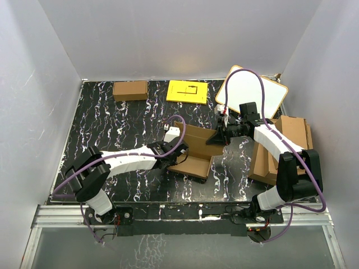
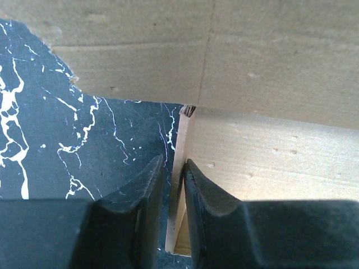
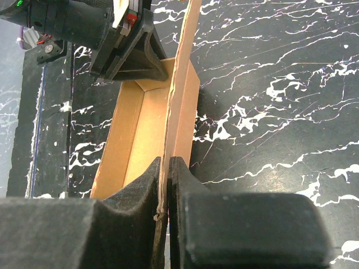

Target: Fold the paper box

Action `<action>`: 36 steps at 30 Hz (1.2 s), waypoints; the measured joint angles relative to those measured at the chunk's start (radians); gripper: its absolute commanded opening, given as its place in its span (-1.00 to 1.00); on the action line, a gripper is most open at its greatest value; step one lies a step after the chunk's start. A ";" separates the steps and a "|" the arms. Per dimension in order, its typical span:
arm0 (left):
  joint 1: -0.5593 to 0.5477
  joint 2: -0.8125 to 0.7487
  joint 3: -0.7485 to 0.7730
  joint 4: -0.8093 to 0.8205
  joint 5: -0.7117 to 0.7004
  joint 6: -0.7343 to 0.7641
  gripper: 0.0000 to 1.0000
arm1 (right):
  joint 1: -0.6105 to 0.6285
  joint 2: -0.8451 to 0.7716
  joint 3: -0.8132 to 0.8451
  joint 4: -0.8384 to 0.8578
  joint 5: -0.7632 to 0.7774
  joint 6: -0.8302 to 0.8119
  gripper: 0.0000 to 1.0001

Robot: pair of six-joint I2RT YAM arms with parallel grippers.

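While in one edge-grip, paper box [image 1: 196, 149]

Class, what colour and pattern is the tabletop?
The tabletop is black with white marble-like streaks, clearest in the right wrist view.

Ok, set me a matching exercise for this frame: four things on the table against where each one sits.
Things:
1. paper box
2. yellow sheet
3. small brown carton
4. pile of cardboard sheets

Places:
a. right edge of the table
b. far edge, towards the left
c. centre, between the two arms
d. far edge, middle

Pairs: 1-c, 2-d, 3-b, 4-a.
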 measured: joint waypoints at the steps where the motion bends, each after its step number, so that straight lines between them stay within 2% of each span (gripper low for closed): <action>1: 0.000 0.001 0.000 0.000 0.000 0.000 -0.59 | 0.000 0.000 0.000 0.000 0.000 0.000 -0.84; 4: 0.000 0.008 0.002 0.000 -0.002 0.003 -0.65 | 0.001 0.000 0.000 0.000 0.002 0.000 -0.84; 8: -0.002 0.019 0.006 -0.001 -0.004 0.006 -1.00 | 0.006 0.000 0.000 0.000 0.005 0.000 -0.84; 22: -0.009 0.031 0.025 -0.012 -0.005 0.014 -0.94 | 0.006 0.000 -0.001 0.016 0.010 -0.001 -0.84; 25: -0.009 0.031 0.026 -0.013 -0.005 0.016 -0.79 | 0.006 0.000 -0.001 0.016 0.010 -0.001 -0.84; 27: -0.009 0.031 0.026 -0.015 -0.005 0.022 -0.76 | 0.006 0.000 -0.001 0.016 0.010 -0.001 -0.84; 35: -0.009 0.031 0.026 -0.018 -0.004 0.035 -0.75 | 0.006 0.000 -0.001 0.016 0.009 0.000 -0.84; 36: -0.009 0.031 0.026 -0.018 -0.004 0.036 -0.82 | 0.006 0.000 -0.001 0.016 0.009 0.000 -0.84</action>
